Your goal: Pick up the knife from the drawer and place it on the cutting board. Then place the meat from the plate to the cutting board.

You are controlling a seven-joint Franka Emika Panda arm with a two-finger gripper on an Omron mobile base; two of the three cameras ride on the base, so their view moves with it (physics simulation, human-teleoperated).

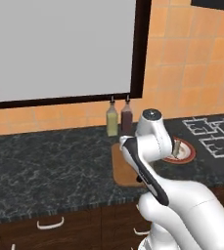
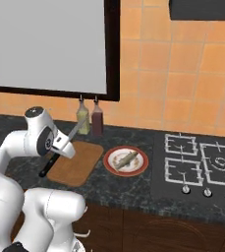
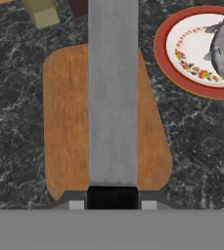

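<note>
Two finger tips of the gripper are clamped on the knife, whose black handle sits between them while the silver-grey blade runs away over the cutting board. In the right base view the knife hangs tilted above the near left part of the board, handle low and near, blade pointing up and far. Right of the board, just beside it, the red-rimmed plate carries the meat, a fish-shaped grey lump. Farther back, by the tiled wall, stand a yellowish bottle and a dark red bottle. At far right lies the stove.
</note>
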